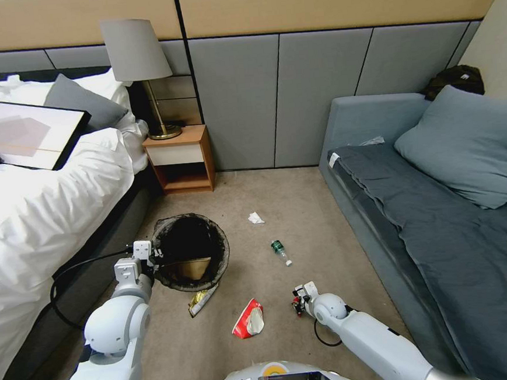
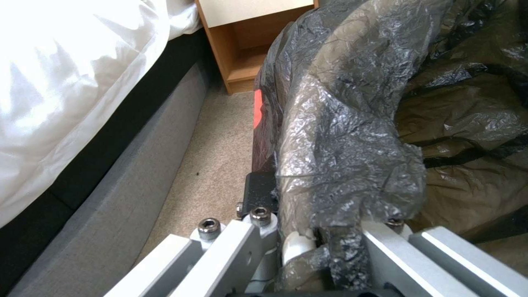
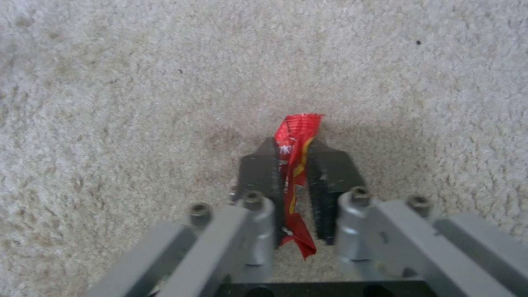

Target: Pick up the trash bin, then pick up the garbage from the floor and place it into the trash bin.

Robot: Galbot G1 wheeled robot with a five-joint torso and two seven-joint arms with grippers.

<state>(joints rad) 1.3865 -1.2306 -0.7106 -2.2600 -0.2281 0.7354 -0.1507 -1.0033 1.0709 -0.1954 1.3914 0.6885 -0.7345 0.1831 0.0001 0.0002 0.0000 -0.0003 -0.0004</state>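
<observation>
Black bag plastic folds over the rim of the trash bin (image 1: 191, 251), and the left claw (image 1: 151, 258) is clamped on that rim, beside the bed (image 1: 39, 218). On the carpet lie a gold wrapper (image 1: 201, 300), a red-and-white wrapper (image 1: 248, 318), a tissue (image 1: 256, 218) and a bottle (image 1: 280, 252). Farther right, the right claw (image 3: 291, 173) pinches a small red wrapper (image 3: 296, 144). It should lift slowly so the thin wrapper does not slip.

No legible text, brand, number or sign is found in any view. The red wrapper (image 3: 294, 165) pinched in the right gripper (image 3: 291, 173) bears white and yellow print, possibly lettering, too blurred to read. The small bottle (image 1: 280, 252) carries a green label, unreadable.
</observation>
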